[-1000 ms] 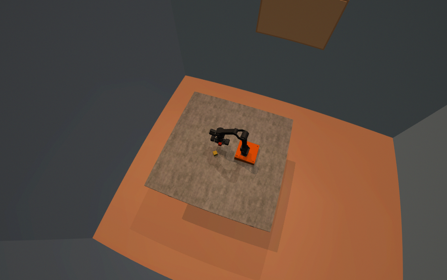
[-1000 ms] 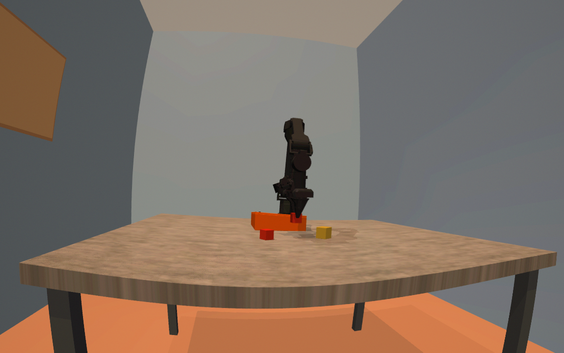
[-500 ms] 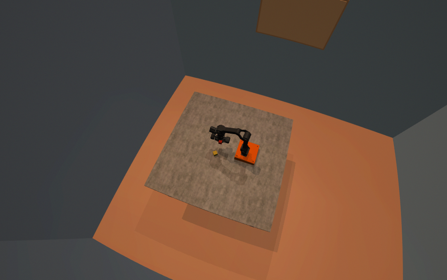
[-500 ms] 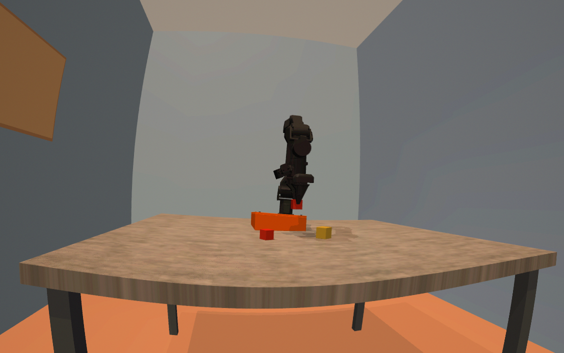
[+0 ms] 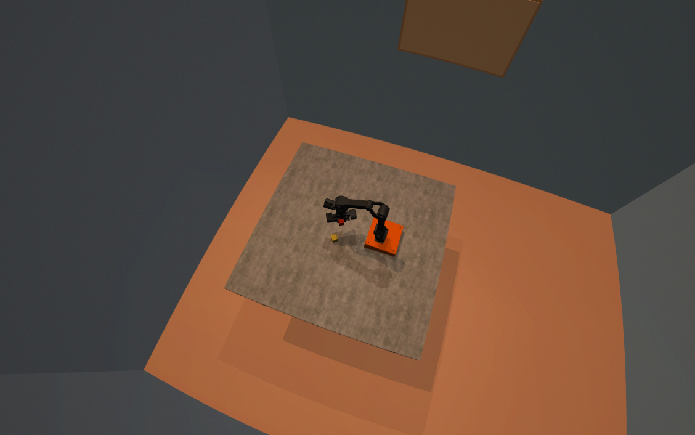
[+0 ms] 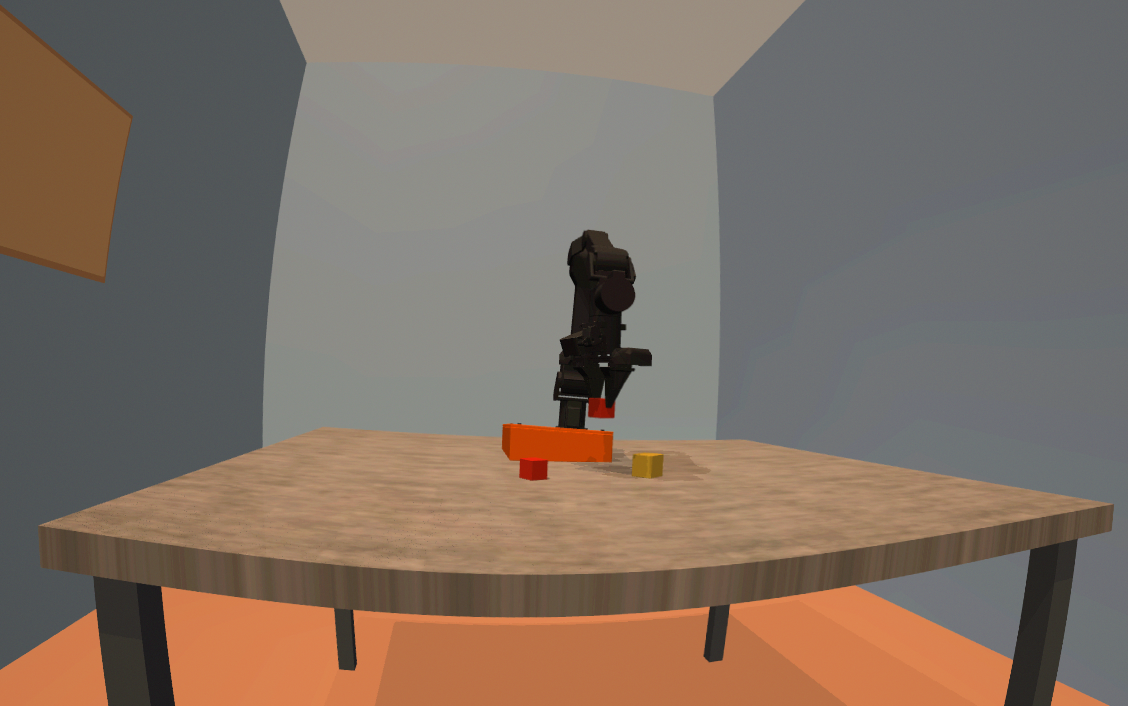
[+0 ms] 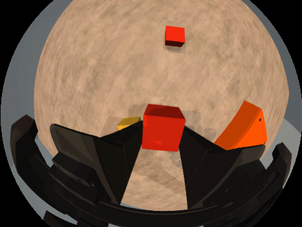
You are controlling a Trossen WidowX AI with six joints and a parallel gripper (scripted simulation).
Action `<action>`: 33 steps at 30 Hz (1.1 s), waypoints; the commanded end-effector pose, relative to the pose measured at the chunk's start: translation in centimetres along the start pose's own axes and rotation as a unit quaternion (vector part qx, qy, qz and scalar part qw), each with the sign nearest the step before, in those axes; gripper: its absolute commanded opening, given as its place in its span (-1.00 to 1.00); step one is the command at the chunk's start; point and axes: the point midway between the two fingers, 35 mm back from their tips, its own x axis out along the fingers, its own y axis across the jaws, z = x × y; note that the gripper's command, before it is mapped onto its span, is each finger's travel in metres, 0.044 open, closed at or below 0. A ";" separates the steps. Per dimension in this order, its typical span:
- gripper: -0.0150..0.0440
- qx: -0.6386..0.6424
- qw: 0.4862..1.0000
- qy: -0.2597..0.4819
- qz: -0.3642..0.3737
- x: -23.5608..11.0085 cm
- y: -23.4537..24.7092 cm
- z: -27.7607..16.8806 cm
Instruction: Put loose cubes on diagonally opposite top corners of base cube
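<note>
My gripper (image 5: 341, 220) (image 6: 602, 404) (image 7: 162, 127) is shut on a red cube (image 5: 341, 222) (image 6: 598, 409) (image 7: 161, 137) and holds it well above the table. The held cube looks nearly level in the exterior view. The yellow base cube (image 5: 334, 238) (image 6: 647, 465) (image 7: 128, 123) sits on the table, lower than the held cube, and is partly hidden by a finger in the wrist view. Nothing stands on it. The other red cube (image 6: 533, 469) (image 7: 175, 34) lies flat on the table, apart from the yellow cube. It is hidden in the top view.
The orange mounting block (image 5: 390, 247) (image 6: 549, 443) (image 7: 248, 130) of the arm stands on the wooden table (image 5: 307, 276) (image 6: 415, 524) (image 7: 97, 71), behind the cubes in the exterior view. The arm's shadow falls across the table around the yellow cube.
</note>
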 end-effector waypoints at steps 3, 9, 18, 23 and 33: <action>-0.14 -0.116 0.993 -0.001 0.002 0.2 0.8 -0.6; -0.14 -0.234 0.972 -0.001 0.003 0.5 1.5 -1.3; -0.14 -0.404 0.915 -0.001 0.003 0.9 2.5 -2.3; -0.14 -0.493 0.870 -0.002 0.003 1.2 3.0 -2.9; -0.14 -0.656 0.755 -0.002 0.004 1.7 4.0 -4.2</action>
